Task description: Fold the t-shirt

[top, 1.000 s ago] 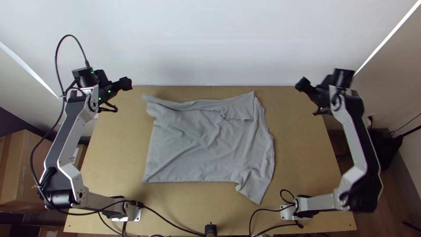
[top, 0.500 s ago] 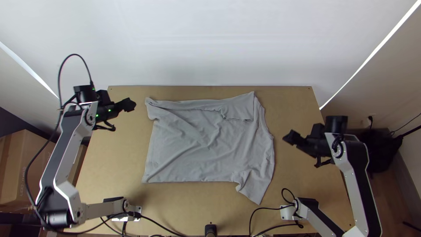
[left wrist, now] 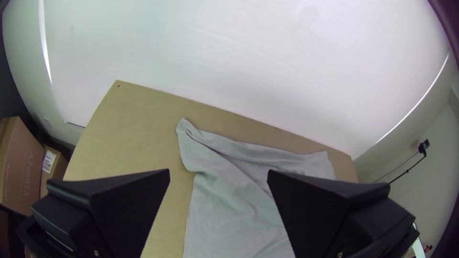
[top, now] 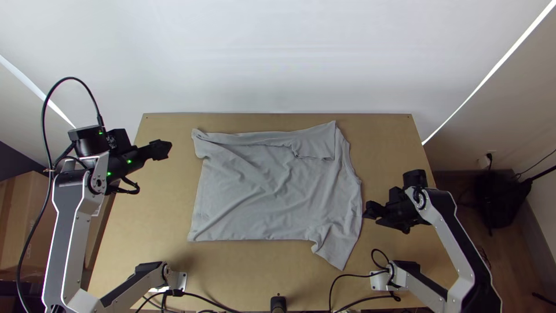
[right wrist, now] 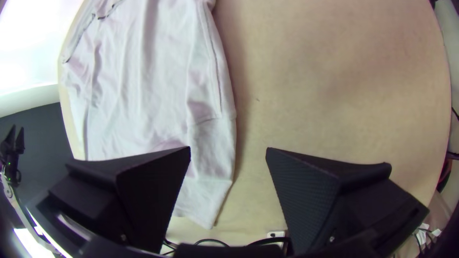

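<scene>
The grey t-shirt [top: 272,185] lies mostly spread on the table, its far edge folded over in a strip, with one sleeve pointing toward the near edge at the right. My left gripper [top: 168,148] is left of the shirt's far left corner, touching nothing. In the left wrist view my left gripper [left wrist: 217,174] stands open, the shirt [left wrist: 224,205] beyond it. My right gripper [top: 366,212] is at the shirt's right edge, near the sleeve. Open too, my right gripper [right wrist: 228,150] has the sleeve [right wrist: 210,157] between and beneath its fingers in the right wrist view.
Bare wooden table [top: 150,232] surrounds the shirt, wider on the left and in front. Black cables [top: 214,298] run along the near edge between the arms' bases. A white wall [top: 278,58] rises behind the table, and a cardboard box [top: 23,226] stands at the left.
My right gripper has come down the picture and leftward to the shirt's right edge. My left gripper has moved slightly down the picture beside the shirt. The shirt's far left corner has settled on the table.
</scene>
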Robot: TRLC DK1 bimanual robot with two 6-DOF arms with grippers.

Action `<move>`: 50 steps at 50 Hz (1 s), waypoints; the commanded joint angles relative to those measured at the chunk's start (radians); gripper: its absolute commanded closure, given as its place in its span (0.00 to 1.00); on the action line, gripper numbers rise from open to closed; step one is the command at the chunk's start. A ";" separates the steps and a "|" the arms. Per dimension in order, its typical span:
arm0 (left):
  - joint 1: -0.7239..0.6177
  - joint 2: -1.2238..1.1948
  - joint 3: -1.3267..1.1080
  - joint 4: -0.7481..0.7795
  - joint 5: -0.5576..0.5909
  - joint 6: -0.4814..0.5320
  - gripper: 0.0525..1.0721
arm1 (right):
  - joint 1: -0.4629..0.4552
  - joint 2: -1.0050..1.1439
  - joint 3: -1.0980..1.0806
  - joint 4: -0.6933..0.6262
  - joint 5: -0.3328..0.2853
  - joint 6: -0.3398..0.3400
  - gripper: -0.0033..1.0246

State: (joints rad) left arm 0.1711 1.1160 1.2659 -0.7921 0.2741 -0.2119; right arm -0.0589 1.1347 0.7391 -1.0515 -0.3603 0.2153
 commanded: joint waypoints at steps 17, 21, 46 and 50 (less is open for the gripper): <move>-0.001 0.025 -0.017 -0.012 0.010 0.022 0.04 | 0.045 0.237 -0.033 0.173 -0.029 -0.030 0.30; -0.001 0.027 -0.011 -0.018 0.008 0.043 0.04 | 0.071 0.238 -0.049 0.185 -0.029 -0.030 0.36; 0.008 0.127 0.001 -0.631 0.005 0.510 0.06 | 0.080 0.109 -0.101 0.292 -0.019 -0.028 0.97; 0.010 0.091 -0.106 -0.636 -0.039 0.615 0.11 | 0.068 0.091 -0.112 0.292 -0.020 -0.028 0.97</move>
State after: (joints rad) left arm 0.1745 1.2373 1.2705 -1.3876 0.2657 0.2344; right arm 0.0238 1.2579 0.6590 -0.7631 -0.3820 0.2001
